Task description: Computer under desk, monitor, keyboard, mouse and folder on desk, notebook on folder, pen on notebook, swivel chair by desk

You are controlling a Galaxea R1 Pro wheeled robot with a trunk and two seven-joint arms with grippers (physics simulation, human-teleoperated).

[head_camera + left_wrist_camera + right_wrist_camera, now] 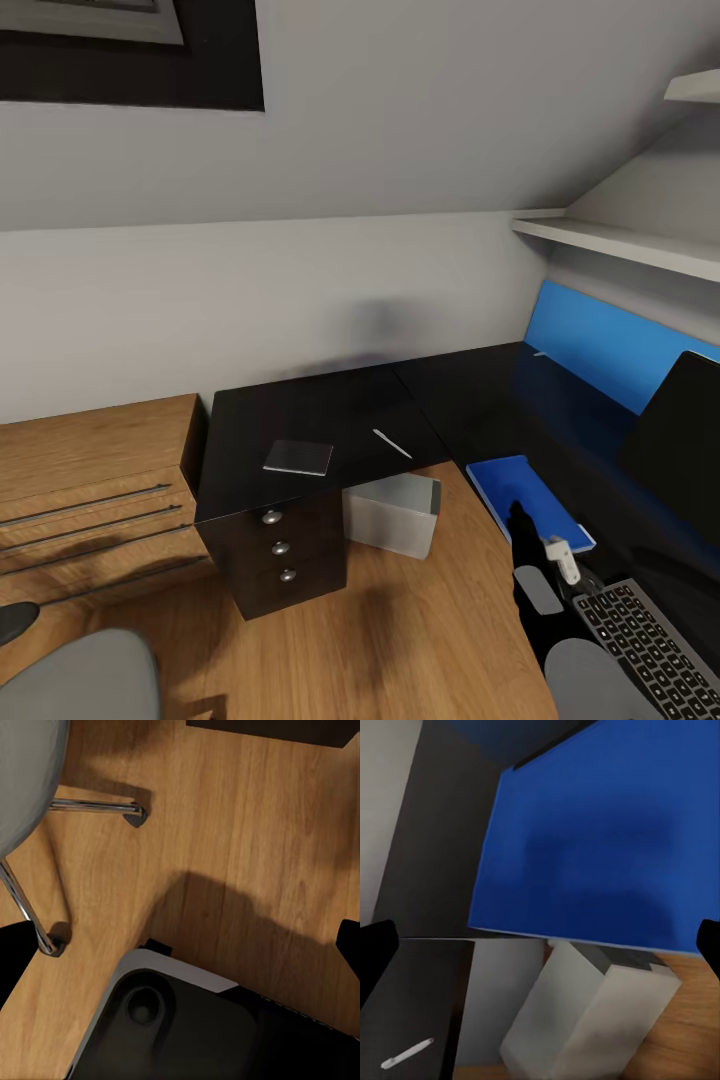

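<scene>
Bedroom corner: grey walls, sloped ceiling, white shelves at upper right, wood-plank floor. A black L-shaped desk runs along the far wall and down the right side; its left end carries three drawers with round silver knobs. A light wooden drawer unit stands just left of the desk.

On the left part of the tabletop: the notebook, dark grey, lying flat near the front edge. To its right, apart from it, the pen, thin and white, lying diagonally.

The computer, a light grey tower, sits on the floor under the desk, right of the drawers, partly past the front edge. In the right wrist view it shows tilted, below the folder's edge.

Right wing of the tabletop: the folder, bright blue, lies flat at the near edge. Nearer along the wing is the keyboard. The monitor stands behind, black screen; a large blue panel lines the wall beyond.

The right pincer is over the near end of the folder; whether it touches cannot be told. In the right wrist view its dark fingertips sit at opposite frame edges, so it is spread wide, nothing between them.

Left pincer: fingertips likewise far apart in the left wrist view, spread, over the floor and the robot's base.

The swivel chair is at near left; its chrome legs stand on the floor.
</scene>
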